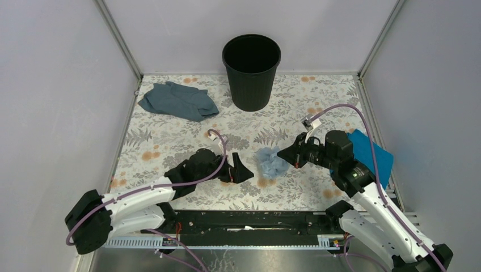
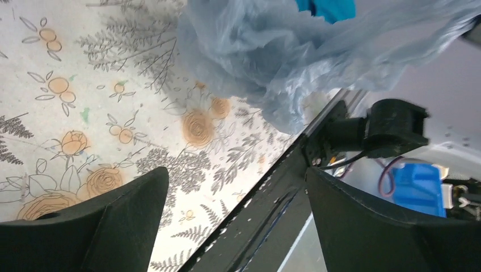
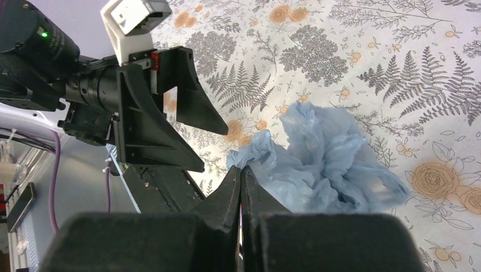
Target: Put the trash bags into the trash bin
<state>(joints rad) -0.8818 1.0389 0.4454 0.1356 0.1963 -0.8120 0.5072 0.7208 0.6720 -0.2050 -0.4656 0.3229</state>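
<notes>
Right tool [image 3: 240,173] clamped on the edge of the crumpled bag [image 3: 334,164], left tool [image 1: 245,170] spread apart beside it: lift stage, next likely a carry over to the bin [image 1: 251,71].

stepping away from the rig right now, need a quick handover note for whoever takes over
Left gripper: open, empty, close beside the trash bag.
Right gripper: shut on an edge of the trash bag, which hangs crumpled in the air between the two grippers.
Trash bin: upright at the far edge, apart from the bag; nothing shows inside it.
Done: the right gripper has the bag pinched.
Left: carry the bag to the bin and drop it in.
</notes>
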